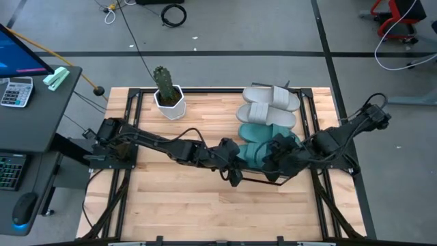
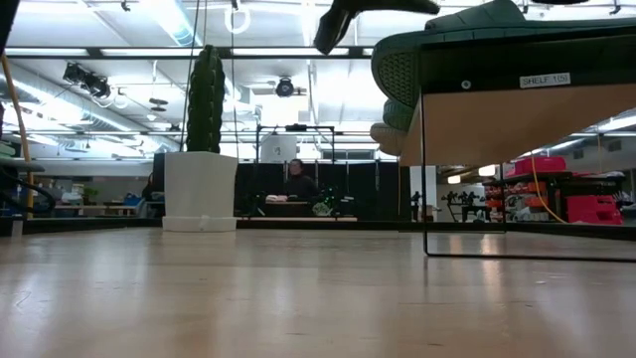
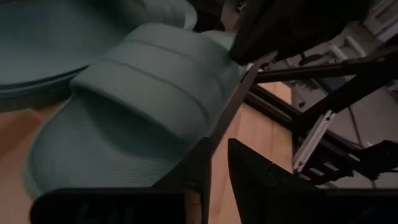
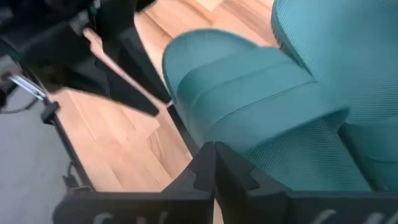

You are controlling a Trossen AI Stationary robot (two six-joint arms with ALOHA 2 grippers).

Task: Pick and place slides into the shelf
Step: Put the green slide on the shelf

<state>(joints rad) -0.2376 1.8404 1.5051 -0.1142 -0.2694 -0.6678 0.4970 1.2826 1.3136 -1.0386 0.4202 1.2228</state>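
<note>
I see matt, finely textured teal slides (image 4: 249, 106), a pale wood-grain worktop (image 1: 177, 205), and a thin dark shelf (image 2: 517, 109) frame.

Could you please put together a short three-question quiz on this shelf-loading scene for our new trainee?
1. True or false: the right gripper has its fingers shut.
2. How many slides lie on the shelf: A two, B four, C six?
3. What stands at the table's far left corner?

Key: 1 true. 2 B: two teal slides and two grey slides. 3 A cactus in a white pot.
</note>
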